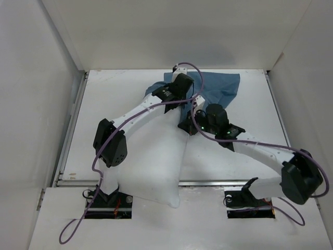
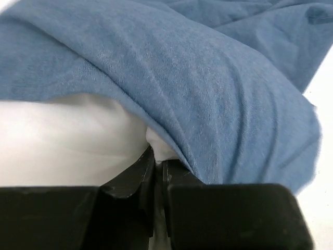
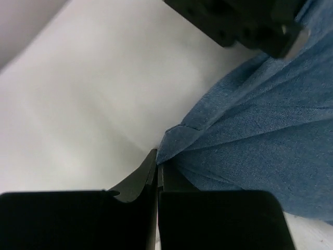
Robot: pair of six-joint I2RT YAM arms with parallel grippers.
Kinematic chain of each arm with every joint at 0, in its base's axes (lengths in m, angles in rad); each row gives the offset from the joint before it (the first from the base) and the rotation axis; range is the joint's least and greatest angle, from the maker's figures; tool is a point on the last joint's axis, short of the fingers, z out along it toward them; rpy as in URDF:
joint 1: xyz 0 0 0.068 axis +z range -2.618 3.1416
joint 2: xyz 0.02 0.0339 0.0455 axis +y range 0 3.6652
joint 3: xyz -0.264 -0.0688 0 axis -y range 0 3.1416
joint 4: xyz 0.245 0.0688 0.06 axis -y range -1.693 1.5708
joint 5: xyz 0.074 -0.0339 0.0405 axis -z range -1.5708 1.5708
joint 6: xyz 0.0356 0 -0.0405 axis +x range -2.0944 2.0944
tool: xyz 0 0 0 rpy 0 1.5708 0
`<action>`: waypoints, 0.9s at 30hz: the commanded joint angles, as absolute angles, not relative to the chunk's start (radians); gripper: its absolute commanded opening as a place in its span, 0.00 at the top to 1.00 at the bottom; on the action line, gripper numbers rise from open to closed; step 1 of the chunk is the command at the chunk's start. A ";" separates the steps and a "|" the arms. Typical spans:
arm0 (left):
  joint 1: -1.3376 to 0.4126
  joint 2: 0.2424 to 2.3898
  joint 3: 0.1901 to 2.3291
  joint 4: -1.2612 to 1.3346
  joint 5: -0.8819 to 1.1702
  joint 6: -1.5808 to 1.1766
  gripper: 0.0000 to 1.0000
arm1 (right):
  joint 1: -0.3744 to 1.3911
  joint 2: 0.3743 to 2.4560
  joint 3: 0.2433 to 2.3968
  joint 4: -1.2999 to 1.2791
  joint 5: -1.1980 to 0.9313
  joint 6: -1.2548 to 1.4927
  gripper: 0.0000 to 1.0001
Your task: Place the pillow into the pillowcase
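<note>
Left jaws tight on a pinch of pillow [image 2: 57,140] beneath the pillowcase [image 2: 197,78], right jaws tight on its edge

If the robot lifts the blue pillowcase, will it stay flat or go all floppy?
Probably floppy: the pillowcase bunches into folds where the right gripper pinches it. It likely drapes over whatever is under it, as it does over the pillow. It looks thin, so probably light.
</note>
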State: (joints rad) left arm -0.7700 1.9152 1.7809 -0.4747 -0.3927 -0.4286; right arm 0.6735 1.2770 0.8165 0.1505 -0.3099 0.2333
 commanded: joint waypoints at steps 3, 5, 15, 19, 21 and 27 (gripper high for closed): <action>-0.749 1.893 1.718 -0.336 -0.328 -0.433 1.00 | 0.652 1.422 0.882 0.106 -0.292 0.246 0.92; -0.749 1.879 1.685 -0.336 -0.263 -0.420 1.00 | 0.637 1.434 0.893 0.048 -0.291 0.233 0.85; -0.769 1.501 1.424 -0.345 -0.276 -0.393 0.00 | 0.626 1.060 0.902 -0.208 0.032 0.213 0.13; -0.769 1.365 1.358 -0.354 -0.352 -0.405 0.00 | 0.617 1.032 0.920 -0.219 0.116 0.213 0.06; -0.769 1.326 1.348 -0.371 -0.408 -0.443 0.00 | 0.617 1.057 0.971 -0.229 0.117 0.213 0.05; -0.552 1.386 1.255 -0.368 -0.289 -0.488 0.00 | 0.643 1.279 1.127 -0.220 0.148 0.150 0.00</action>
